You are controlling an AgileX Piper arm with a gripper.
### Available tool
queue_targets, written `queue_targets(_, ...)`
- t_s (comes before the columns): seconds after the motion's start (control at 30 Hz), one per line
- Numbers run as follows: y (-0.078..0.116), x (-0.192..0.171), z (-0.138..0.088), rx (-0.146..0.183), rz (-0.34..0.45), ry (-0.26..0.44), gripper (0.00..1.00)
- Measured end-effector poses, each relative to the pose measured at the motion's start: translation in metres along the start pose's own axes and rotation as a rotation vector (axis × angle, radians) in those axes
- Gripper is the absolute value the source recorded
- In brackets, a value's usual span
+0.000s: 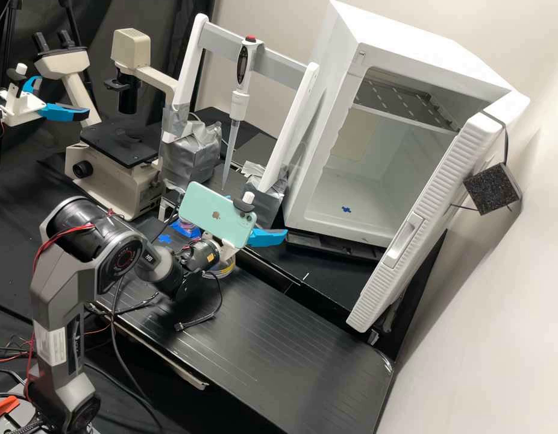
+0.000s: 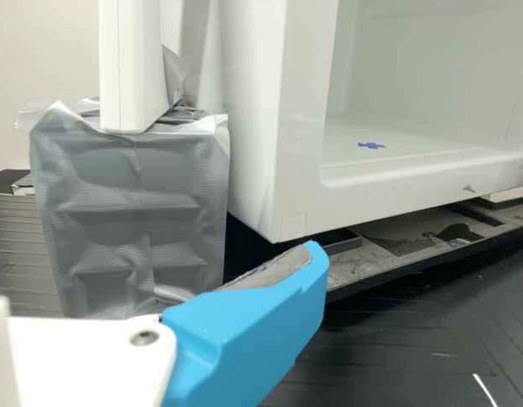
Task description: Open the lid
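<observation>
In the high view my gripper [image 1: 267, 237] stands open above the bench, one blue finger pointing toward the white cabinet and the other mostly behind the phone. Nothing is between the fingers that I can see. Below the wrist, a round clear dish with a yellowish rim [image 1: 222, 269] rests on the bench, partly covered by the arm; whether its lid is on, I cannot tell. A second small dish, pink and purple [image 1: 186, 228], lies farther left, partly behind the phone. In the wrist view the gripper [image 2: 253, 331] has one blue finger with a grey pad.
A white cabinet [image 1: 318, 150] stands at the back right, its door [image 1: 423, 223] swung out. Taped blocks [image 1: 191, 150] hold a white frame with a hanging pipette [image 1: 238, 108]. A microscope [image 1: 119, 175] is at the back left. Cables [image 1: 216, 304] hang from the wrist.
</observation>
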Motion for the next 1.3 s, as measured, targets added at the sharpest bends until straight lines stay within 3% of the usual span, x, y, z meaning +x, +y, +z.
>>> queue_targets(0.43,0.0,-0.007,0.002,-0.001,0.012,0.011,1.0)
queue_targets(0.57,0.005,-0.032,0.005,-0.009,0.049,0.04,1.0)
queue_targets(0.8,0.017,-0.094,0.005,0.021,0.137,0.13,1.0)
queue_targets(0.93,0.008,-0.131,0.002,0.007,0.132,0.17,1.0)
queue_targets(1.1,0.002,-0.142,0.0,-0.028,0.096,0.209,1.0)
queue_targets(1.3,-0.002,-0.137,0.011,-0.049,0.038,0.164,1.0)
